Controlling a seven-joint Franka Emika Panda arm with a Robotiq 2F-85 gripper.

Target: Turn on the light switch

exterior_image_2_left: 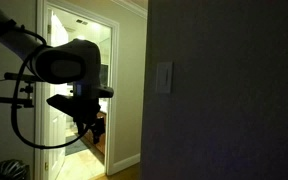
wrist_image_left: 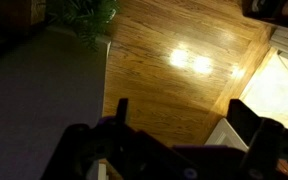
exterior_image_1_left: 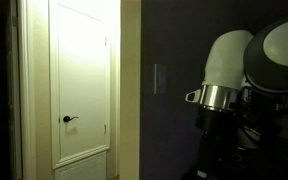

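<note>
- Since the gripper (wrist_image_left: 184,125) hangs spread, with nothing between its fingers (wrist_image_left: 120,112) and mostly wood floor (wrist_image_left: 174,95) below it in the wrist view, I'd close it first. My call: one blunt tip presses a switch cleaner than two splayed ones.
- No counter in shot, so I'm placing things by the wall's edges and corner.
- Arm (exterior_image_2_left: 69,62) is well apart from the target. It sits off the wall's outer corner, on the doorway side.
- Light switch (exterior_image_2_left: 164,77) is a pale upright plate on the dark wall (exterior_image_2_left: 234,110), near that corner edge and above mid-height. It shows in both exterior views (exterior_image_1_left: 160,78).
- Approach as I judge it: swing round the corner, square the tip to the plate, go in straight, push briefly, back off.
- Too dark to tell which half of the plate is "on", so aim by its outline.
- Likely risk: clipping the corner edge on the swing.
- Farthest back is the lit white door (exterior_image_1_left: 84,60) with its black lever handle (exterior_image_1_left: 70,119). Not the target.
- Counts: 1 switch plate, 1 gripper, 2 fingers, 2 doors, 1 lever handle, 1 plant (wrist_image_left: 84,12) at the wrist view's top edge.
</note>
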